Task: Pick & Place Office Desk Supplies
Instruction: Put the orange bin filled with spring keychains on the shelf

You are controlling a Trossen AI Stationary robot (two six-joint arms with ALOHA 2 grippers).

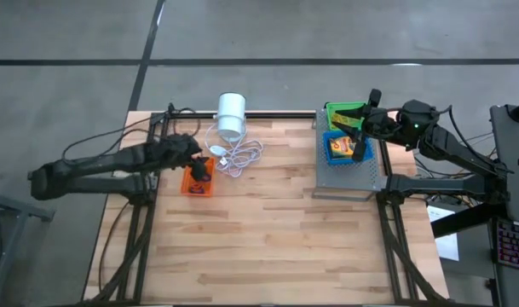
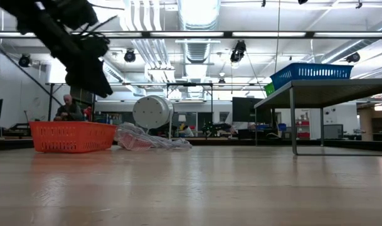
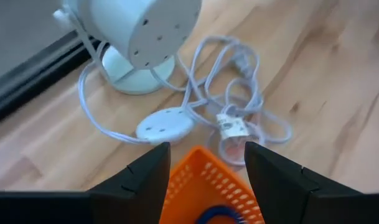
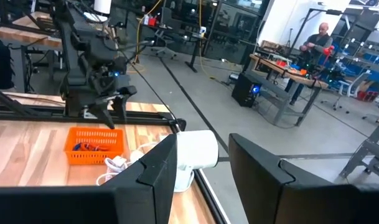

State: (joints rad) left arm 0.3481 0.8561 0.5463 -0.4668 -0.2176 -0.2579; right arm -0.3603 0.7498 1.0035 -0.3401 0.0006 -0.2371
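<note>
High view: the left gripper (image 1: 201,167) hovers over the orange basket (image 1: 197,182) at left-centre, while the right gripper (image 1: 361,136) sits above the green basket (image 1: 348,149) at upper right. Left wrist view: its fingers (image 3: 153,169) are part open and hold nothing, 1 each side of the basket's rim (image 3: 205,177). Likely a pick is starting; next, lower and close.

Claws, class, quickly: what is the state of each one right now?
Left claw: open, holding nothing, above the orange basket.
Right claw: open, holding nothing, over the green basket on the grey tray.
</note>
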